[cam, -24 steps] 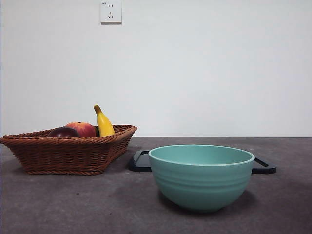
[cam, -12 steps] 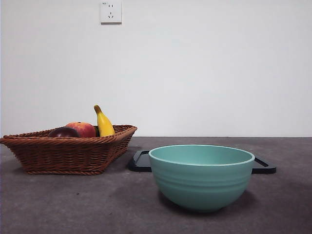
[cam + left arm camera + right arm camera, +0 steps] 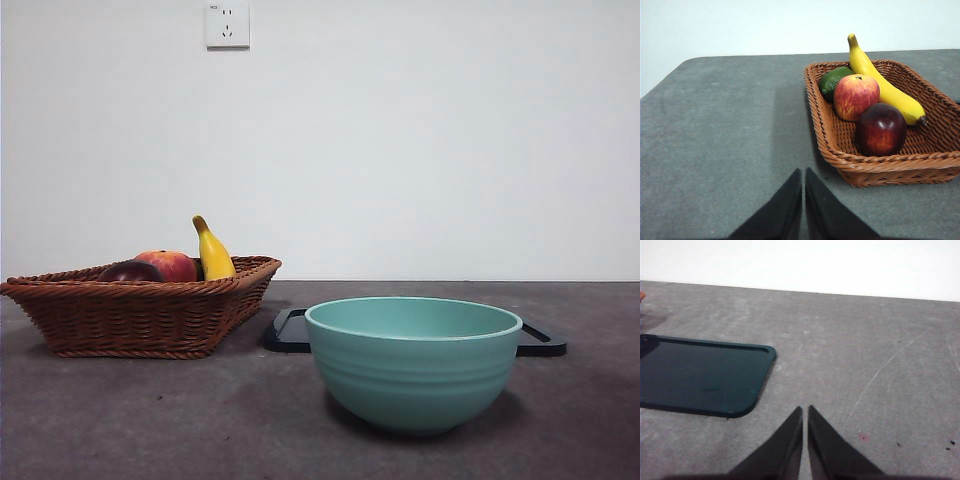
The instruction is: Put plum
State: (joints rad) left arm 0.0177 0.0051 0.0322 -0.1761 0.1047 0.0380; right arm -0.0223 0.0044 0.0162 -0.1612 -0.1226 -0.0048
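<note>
The dark maroon plum (image 3: pixel 881 129) lies in the brown wicker basket (image 3: pixel 875 165), at its near end beside a red-orange apple (image 3: pixel 856 96). From the front, the plum (image 3: pixel 128 271) just tops the basket's rim (image 3: pixel 140 288) at the left. My left gripper (image 3: pixel 803 173) hovers over bare table short of the basket, jaws shut and holding nothing. My right gripper (image 3: pixel 805 410) is shut too, over the table beside a dark tray (image 3: pixel 700 375). Neither arm shows in the front view.
A yellow banana (image 3: pixel 880 85) and a green fruit (image 3: pixel 832 80) share the basket. A teal bowl (image 3: pixel 413 360) stands front and centre, with the dark tray (image 3: pixel 290 332) flat behind it. A white wall with a socket (image 3: pixel 227 24) closes the back.
</note>
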